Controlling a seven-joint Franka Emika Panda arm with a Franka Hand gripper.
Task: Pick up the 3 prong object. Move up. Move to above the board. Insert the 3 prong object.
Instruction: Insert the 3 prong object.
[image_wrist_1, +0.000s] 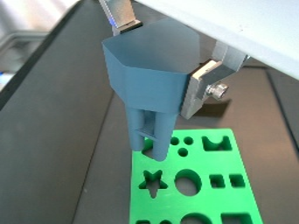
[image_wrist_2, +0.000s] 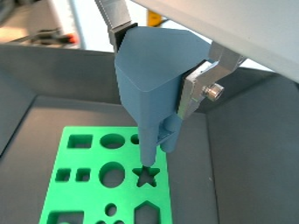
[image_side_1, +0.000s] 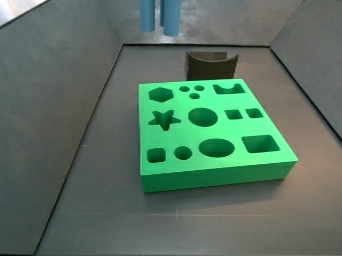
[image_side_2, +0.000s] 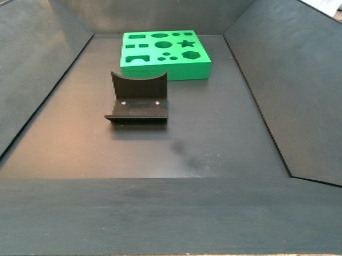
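Note:
My gripper (image_wrist_1: 158, 57) is shut on the 3 prong object (image_wrist_1: 146, 74), a light-blue piece with a blocky head and prongs pointing down. It also shows in a wrist view (image_wrist_2: 152, 83) between the silver fingers (image_wrist_2: 197, 87). The green board (image_wrist_1: 140, 203) lies on the floor well below the prongs. In a wrist view the prong tips sit over the board (image_wrist_2: 87, 156) near its star hole (image_wrist_2: 146, 177). In a side view only the prongs (image_side_1: 160, 14) show at the top edge, high above the board (image_side_1: 181, 137). The board also shows in a side view (image_side_2: 167, 70), where the gripper is out of view.
The dark fixture (image_side_1: 211, 65) stands on the floor just beyond the board's far edge, and also shows in a side view (image_side_2: 138, 98). Sloping grey walls (image_side_1: 80, 120) enclose the floor on all sides.

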